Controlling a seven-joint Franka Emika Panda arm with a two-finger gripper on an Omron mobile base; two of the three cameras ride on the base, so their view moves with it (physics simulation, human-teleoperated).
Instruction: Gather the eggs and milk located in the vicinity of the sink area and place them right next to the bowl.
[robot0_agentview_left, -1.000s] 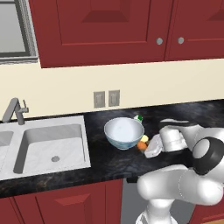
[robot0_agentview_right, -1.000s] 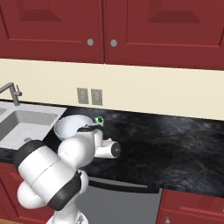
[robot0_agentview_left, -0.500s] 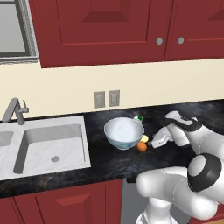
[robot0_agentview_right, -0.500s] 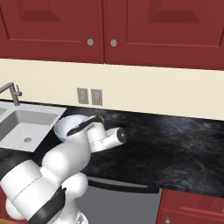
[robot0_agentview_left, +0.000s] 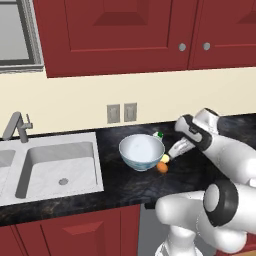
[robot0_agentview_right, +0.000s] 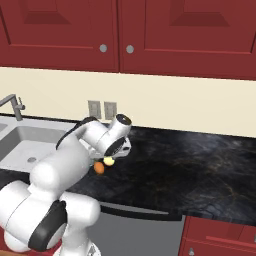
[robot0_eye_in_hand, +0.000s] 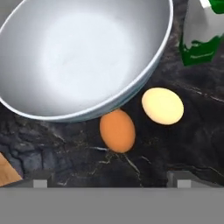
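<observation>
Gripper spread wide, nothing between the finger tips, poised above the dark stone counter. Straight ahead of the gripper and closest to it: orange egg, lying on the counter just beside the bowl's lower wall, perhaps touching it, though the rim's overhang makes that hard to judge. Slightly further along and to the right in the hand view: pale yellow egg, near the orange one but apart from it. Beyond both, across the upper left of that view: large white bowl, upright, with nothing inside. Far ahead at the upper right: milk carton, white with green markings, standing just beside the bowl's rim.

From the left base view: gripper slanting down toward the eggs, bowl just past them, milk behind the bowl by the wall. Well off beyond the bowl: pale stone sink with grey faucet. Red cabinets overhead.
</observation>
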